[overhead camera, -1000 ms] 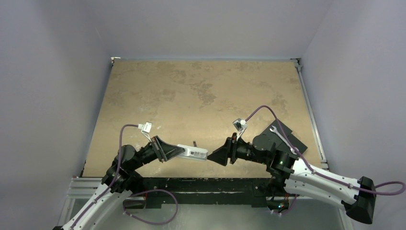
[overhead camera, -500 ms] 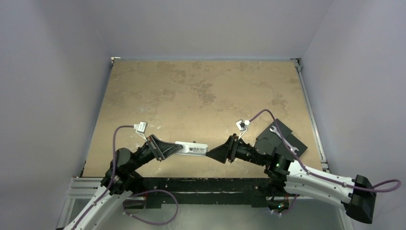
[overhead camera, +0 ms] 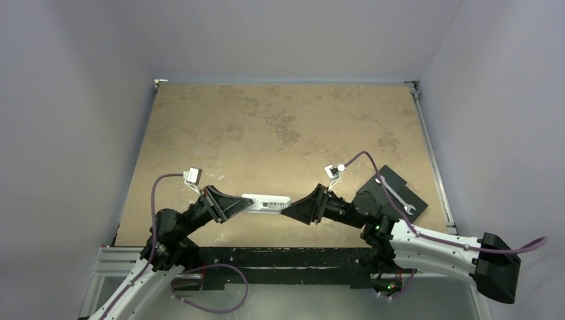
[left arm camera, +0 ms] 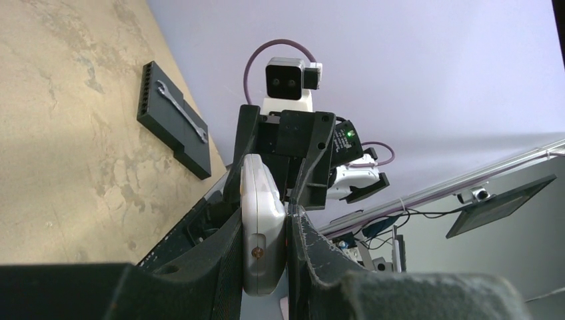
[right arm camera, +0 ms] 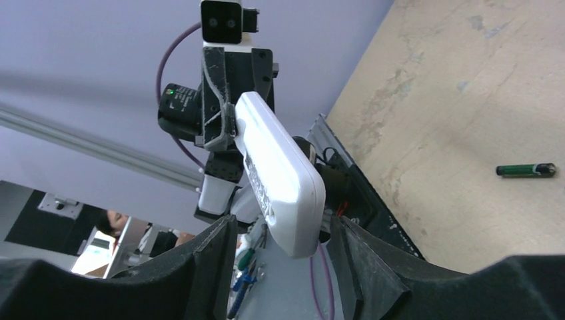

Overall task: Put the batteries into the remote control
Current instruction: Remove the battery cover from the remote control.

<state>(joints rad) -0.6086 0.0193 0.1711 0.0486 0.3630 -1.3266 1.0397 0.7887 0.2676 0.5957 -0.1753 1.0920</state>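
Note:
My left gripper (overhead camera: 248, 204) is shut on the white remote control (overhead camera: 267, 202) and holds it level above the table near the front edge. In the left wrist view the remote (left arm camera: 261, 230) is clamped edge-on between the fingers of the left gripper (left arm camera: 264, 223). My right gripper (overhead camera: 288, 211) is open, and the remote's free end (right arm camera: 278, 170) sits between its spread jaws (right arm camera: 280, 233) without visible contact. One dark battery (right arm camera: 526, 171) lies on the table in the right wrist view. It is hidden in the top view. No second battery shows.
A black tool block with a wrench on it (overhead camera: 394, 195) lies on the table behind the right arm, also in the left wrist view (left arm camera: 174, 121). The table's front rail (overhead camera: 280, 257) runs just below both grippers.
The left gripper drew the remote up and slightly away from the front edge. The right gripper followed upward, and its open jaws now reach the remote's end.

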